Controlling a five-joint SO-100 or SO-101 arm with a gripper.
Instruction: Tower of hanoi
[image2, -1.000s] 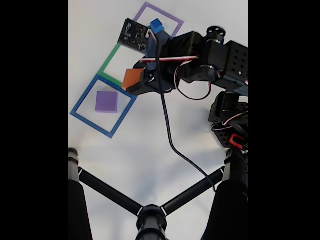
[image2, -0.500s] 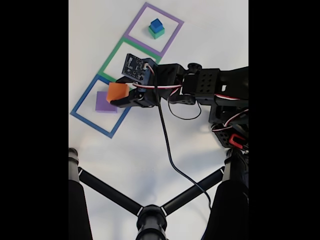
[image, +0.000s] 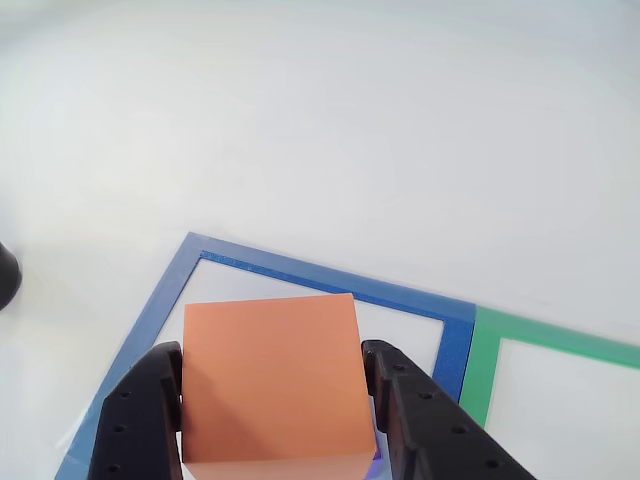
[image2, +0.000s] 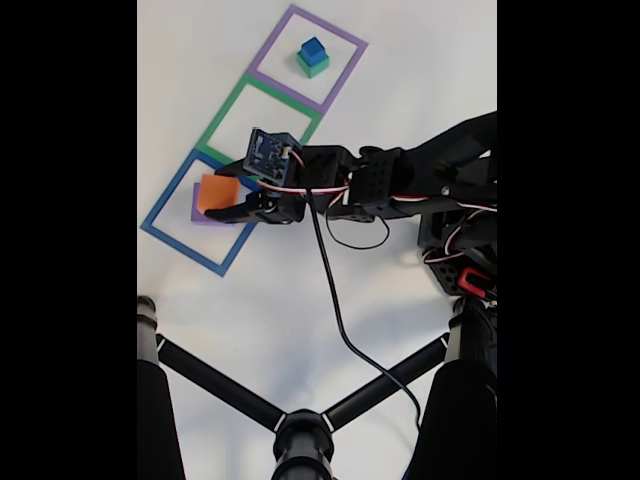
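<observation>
While its two black fingers press both side faces of the square orange foam block (image2: 217, 192), the gripper (image: 272, 400) holds it w/ top face level, edges skewed to the flat blue square frame (image: 300, 273) beneath; no long axis. A sliver of the flat purple foam block (image2: 196, 216) shows under it. Green foam block (image2: 315, 67) w/ small blue foam cube (image2: 311, 49) on top sits well behind the claw. Vs. half a sec ago, arm has dropped further left in fixed view.
</observation>
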